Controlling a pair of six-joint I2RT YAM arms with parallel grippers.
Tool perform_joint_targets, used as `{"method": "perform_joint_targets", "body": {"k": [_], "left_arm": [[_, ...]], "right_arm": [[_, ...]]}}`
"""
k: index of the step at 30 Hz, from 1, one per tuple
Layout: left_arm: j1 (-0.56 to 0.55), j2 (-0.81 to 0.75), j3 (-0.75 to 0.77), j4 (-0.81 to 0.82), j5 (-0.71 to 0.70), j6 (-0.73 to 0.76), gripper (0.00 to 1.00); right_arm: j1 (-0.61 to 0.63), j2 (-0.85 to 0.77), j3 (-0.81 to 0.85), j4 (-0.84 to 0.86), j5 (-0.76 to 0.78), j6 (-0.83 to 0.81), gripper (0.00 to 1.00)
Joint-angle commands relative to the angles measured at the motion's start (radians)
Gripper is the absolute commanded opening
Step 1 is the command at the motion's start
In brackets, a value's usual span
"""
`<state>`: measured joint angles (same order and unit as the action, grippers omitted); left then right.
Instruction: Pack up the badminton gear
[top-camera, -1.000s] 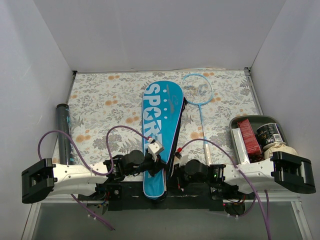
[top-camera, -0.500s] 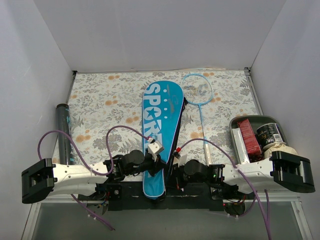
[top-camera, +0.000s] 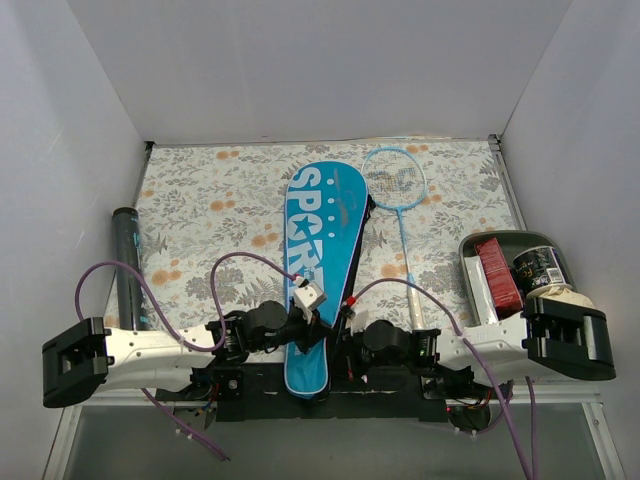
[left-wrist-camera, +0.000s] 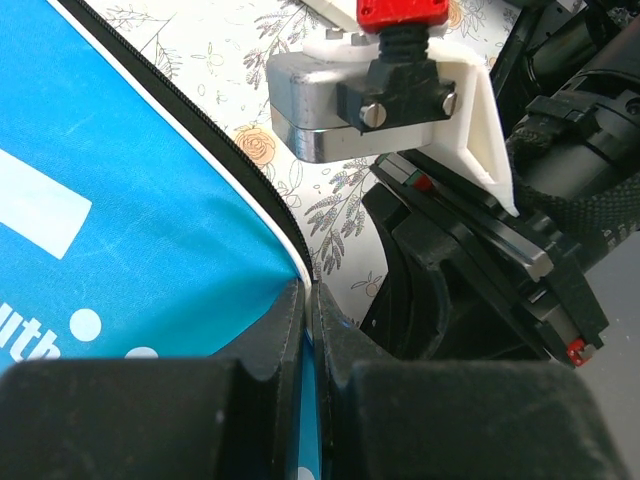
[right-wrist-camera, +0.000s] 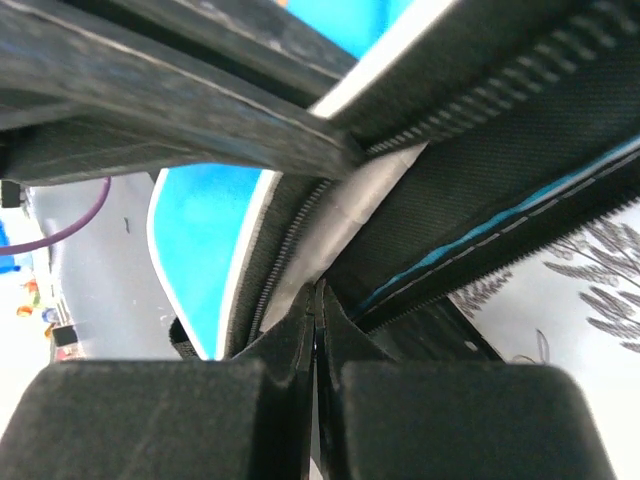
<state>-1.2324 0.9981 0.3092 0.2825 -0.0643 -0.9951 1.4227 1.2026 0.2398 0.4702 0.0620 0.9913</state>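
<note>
Top view, hold: your left tool (top-camera: 318, 332) and right tool (top-camera: 347, 338) meet at the near end of the long blue "SPORT" racket cover (top-camera: 322, 240), probably to spread its mouth.
Top view, gear: a thin light-blue racket (top-camera: 399, 205) lies just right of the cover on the floral counter (top-camera: 200, 200). A black cylindrical tube (top-camera: 127, 262) lies well left.
Top view, container: the grey tray (top-camera: 468, 246), far right of the cover, holds a red packet (top-camera: 497, 272) and a dark can (top-camera: 537, 266).
Left wrist: your tool (left-wrist-camera: 309, 335) is pressed together, pinching the cover's (left-wrist-camera: 120, 230) white-piped edge.
Right wrist: your tool (right-wrist-camera: 316, 335) pinches the cover's black zip flap (right-wrist-camera: 500, 190). Its contents are hidden.

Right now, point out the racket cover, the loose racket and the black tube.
racket cover (top-camera: 322, 230): top view, blue lettered face.
loose racket (top-camera: 394, 178): top view, strung head.
black tube (top-camera: 127, 265): top view, middle of body.
</note>
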Motion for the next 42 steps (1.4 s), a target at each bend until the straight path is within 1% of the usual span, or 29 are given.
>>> {"method": "perform_joint_targets", "body": {"k": [1, 4, 6, 7, 13, 15, 16, 17, 18, 19, 20, 21, 22, 23, 24, 25, 27, 28, 30, 31, 33, 34, 35, 36, 38, 39, 40, 41, 42], "left_arm": [[-0.001, -0.021, -0.021, 0.07, -0.009, -0.007, 0.0], [-0.001, -0.018, -0.027, 0.084, -0.008, -0.013, 0.0], [-0.001, -0.016, -0.028, 0.086, -0.009, -0.014, 0.0], [-0.001, -0.016, -0.027, 0.086, -0.008, -0.016, 0.0], [-0.001, -0.018, -0.032, 0.092, -0.011, -0.019, 0.0], [-0.001, -0.021, -0.028, 0.09, -0.014, -0.019, 0.0], [-0.001, -0.029, -0.027, 0.077, -0.015, -0.019, 0.0], [-0.001, -0.033, -0.025, 0.069, -0.025, -0.019, 0.0], [-0.001, -0.042, -0.024, 0.061, -0.031, -0.019, 0.0], [-0.001, -0.055, -0.022, 0.044, -0.041, -0.017, 0.0], [-0.001, -0.059, -0.013, 0.029, -0.063, -0.017, 0.0], [-0.001, -0.061, -0.004, 0.012, -0.075, -0.017, 0.0], [-0.001, -0.062, 0.004, -0.02, -0.086, -0.017, 0.0], [-0.001, -0.058, 0.01, -0.032, -0.106, -0.016, 0.0], [-0.001, -0.055, 0.025, -0.043, -0.114, -0.014, 0.0], [-0.001, -0.05, 0.028, -0.055, -0.12, -0.016, 0.0], [-0.001, -0.042, 0.044, -0.068, -0.132, -0.019, 0.0], [-0.001, -0.038, 0.047, -0.068, -0.137, -0.022, 0.0], [-0.001, -0.035, 0.059, -0.069, -0.149, -0.028, 0.0], [-0.001, -0.033, 0.06, -0.069, -0.152, -0.031, 0.0], [-0.001, -0.03, 0.071, -0.072, -0.158, -0.034, 0.0], [-0.001, -0.032, 0.08, -0.072, -0.163, -0.036, 0.0], [-0.001, -0.033, 0.085, -0.074, -0.166, -0.037, 0.0], [-0.001, -0.035, 0.09, -0.081, -0.17, -0.037, 0.0], [-0.001, -0.044, 0.11, -0.095, -0.184, -0.037, 0.0], [-0.002, -0.047, 0.114, -0.111, -0.19, -0.037, 0.0], [-0.001, -0.053, 0.123, -0.123, -0.206, -0.039, 0.0], [-0.001, -0.058, 0.136, -0.132, -0.212, -0.039, 0.0], [-0.001, -0.062, 0.142, -0.15, -0.218, -0.04, 0.0]], "right_arm": [[0.01, 0.049, 0.029, 0.235, -0.031, -0.003, 0.01], [0.012, 0.098, 0.003, 0.4, -0.048, 0.006, 0.01], [0.013, 0.138, -0.003, 0.471, -0.054, 0.01, 0.01], [0.015, 0.152, -0.004, 0.526, -0.082, 0.012, 0.01], [0.021, 0.252, -0.025, 0.681, -0.113, 0.043, 0.01], [0.021, 0.247, -0.039, 0.683, -0.108, 0.047, 0.01], [0.019, 0.227, -0.052, 0.626, -0.084, 0.04, 0.01], [0.019, 0.153, -0.05, 0.546, -0.067, 0.032, 0.01], [0.019, 0.102, -0.034, 0.445, 0.023, 0.012, 0.01], [0.019, 0.047, -0.014, 0.207, 0.057, -0.049, 0.01], [0.019, -0.059, 0.046, 0.083, 0.099, -0.071, 0.03], [0.019, -0.107, 0.074, -0.03, 0.184, -0.091, 0.15], [0.019, -0.154, 0.101, -0.223, 0.229, -0.123, 0.22], [0.019, -0.235, 0.154, -0.308, 0.27, -0.129, 0.28], [0.019, -0.271, 0.177, -0.384, 0.359, -0.138, 0.38], [0.019, -0.303, 0.205, -0.529, 0.395, -0.147, 0.43], [0.018, -0.363, 0.295, -0.684, 0.505, -0.142, 0.49], [0.016, -0.374, 0.323, -0.832, 0.539, -0.134, 0.5], [0.007, -0.367, 0.398, -0.98, 0.643, -0.079, 0.52], [-0.001, -0.348, 0.415, -1.107, 0.674, -0.056, 0.53], [-0.031, -0.325, 0.443, -1.204, 0.74, -0.017, 0.56], [-0.089, -0.313, 0.441, -1.252, 0.746, -0.022, 0.56], [-0.132, -0.298, 0.437, -1.248, 0.739, -0.043, 0.56], [-0.228, -0.295, 0.429, -1.228, 0.696, -0.116, 0.56], [-0.313, -0.314, 0.392, -1.124, 0.652, -0.192, 0.56], [-0.397, -0.327, 0.376, -1.039, 0.603, -0.227, 0.56], [-0.442, -0.342, 0.354, -0.998, 0.579, -0.302, 0.56], [-0.485, -0.344, 0.348, -0.963, 0.555, -0.336, 0.56], [-0.574, -0.337, 0.348, -0.912, 0.511, -0.368, 0.57]]}}
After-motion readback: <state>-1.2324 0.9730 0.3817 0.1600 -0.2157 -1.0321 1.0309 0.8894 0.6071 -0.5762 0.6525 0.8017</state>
